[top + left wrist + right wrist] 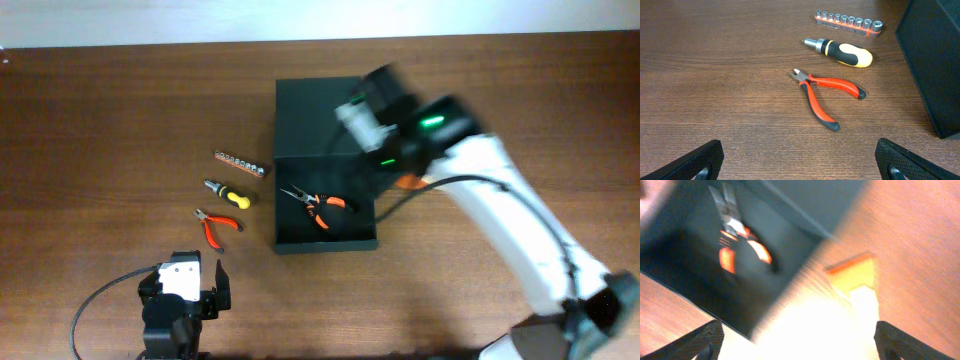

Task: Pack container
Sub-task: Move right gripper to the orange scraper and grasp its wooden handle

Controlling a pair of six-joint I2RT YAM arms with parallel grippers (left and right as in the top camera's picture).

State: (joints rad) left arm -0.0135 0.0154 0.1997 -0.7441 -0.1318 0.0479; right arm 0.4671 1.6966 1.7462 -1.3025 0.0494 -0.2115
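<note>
The container (290, 130), a dark shallow box with its flap lid open at the back, stands mid-table. Orange-handled long-nose pliers (318, 205) lie inside it; they also show blurred in the right wrist view (735, 235). Left of the box lie a socket rail (241, 163), a yellow-black screwdriver (229, 193) and red-handled cutters (217, 227); the left wrist view shows the cutters (822, 95), screwdriver (845, 51) and rail (849, 21). My left gripper (190, 290) is open and empty near the front edge. My right gripper (800, 350) is open and empty by the box's right side.
An orange-and-yellow object (855, 272) lies on the table just right of the box, partly hidden under the right arm (480, 190). The box wall (935, 65) rises at the right of the left wrist view. A black cable (95, 305) loops beside the left arm.
</note>
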